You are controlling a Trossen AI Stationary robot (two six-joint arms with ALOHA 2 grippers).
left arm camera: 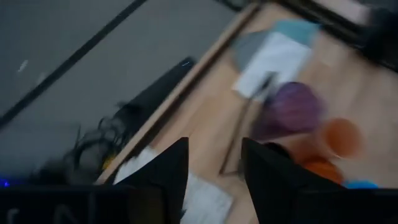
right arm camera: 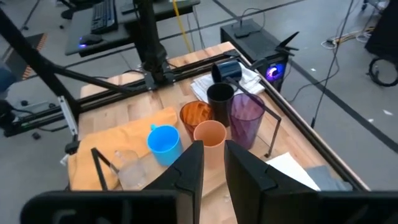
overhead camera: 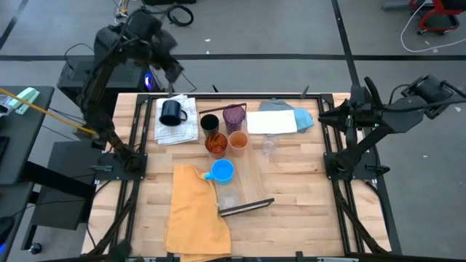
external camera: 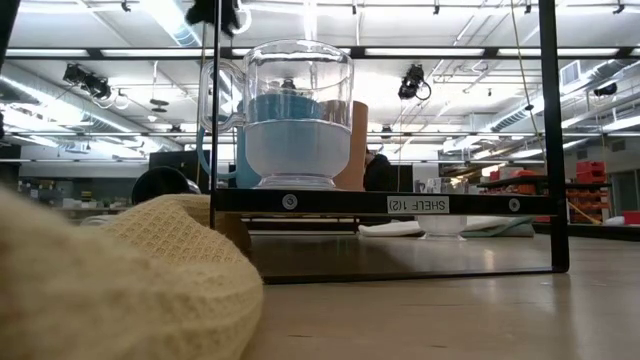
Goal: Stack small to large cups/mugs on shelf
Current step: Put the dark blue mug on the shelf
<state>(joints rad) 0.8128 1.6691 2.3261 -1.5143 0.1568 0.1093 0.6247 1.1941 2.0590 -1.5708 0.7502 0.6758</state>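
We see the cups standing crowded on the long pale wooden shelf (overhead camera: 251,171): a black cup (overhead camera: 209,122), a translucent purple tumbler (overhead camera: 234,116), an orange tumbler (overhead camera: 215,144), a peach cup (overhead camera: 238,140) and a bright blue mug (overhead camera: 220,172). A careless reach could topple neighbours. The left claw (left arm camera: 214,163), above the far desk (overhead camera: 291,218) edge, is partly open and empty. The right claw (right arm camera: 212,163), at the right edge, holds nothing, fingers slightly apart.

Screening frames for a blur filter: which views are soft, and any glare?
Left wrist view: motion-smeared, purple tumbler and orange cup soft. Low view: yellow cloth out of focus up close, ceiling lights blown out behind the clear cup. High and right wrist views: sharp.
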